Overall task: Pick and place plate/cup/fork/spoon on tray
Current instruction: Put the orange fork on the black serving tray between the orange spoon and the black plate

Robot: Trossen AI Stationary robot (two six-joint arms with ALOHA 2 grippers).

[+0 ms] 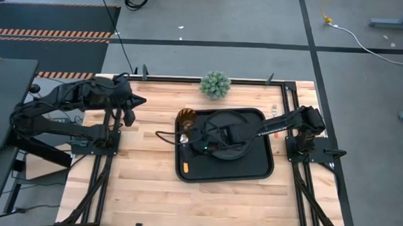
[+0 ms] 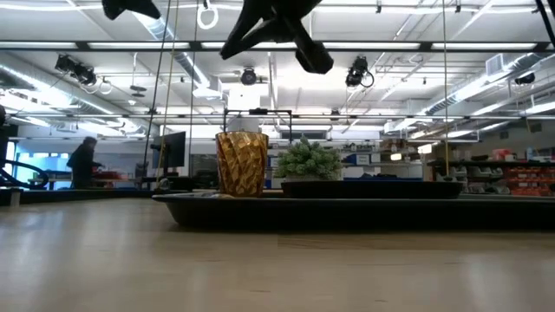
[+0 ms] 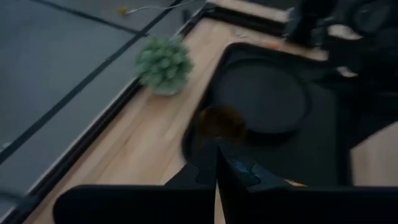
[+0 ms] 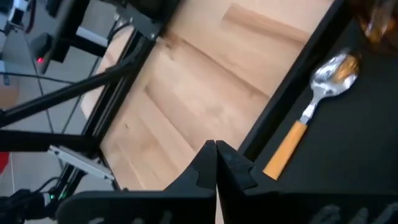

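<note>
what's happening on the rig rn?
The right hand hovers shut above the big black rectangular tray, by the orange-handled spoon lying there. The round black plate and amber plastic cup also sit on the tray. The left hand waits off to the side. Fork partly visible on the table just right of the tray.

We take tray (image 1: 263, 171) as landmark: sits on surface (image 1: 143, 192), right of centre. Plate (image 1: 235, 150) inside tray, toward far half. Cup (image 1: 186, 116) upright in tray's far-left corner, just beside plate. Spoon (image 4: 309, 109) lies in tray along left rim, near cup. Plant (image 1: 215, 85) beyond tray's far edge. Right hand (image 1: 195, 144) above tray's left part. Left hand (image 1: 131, 107) well left of tray.
</note>
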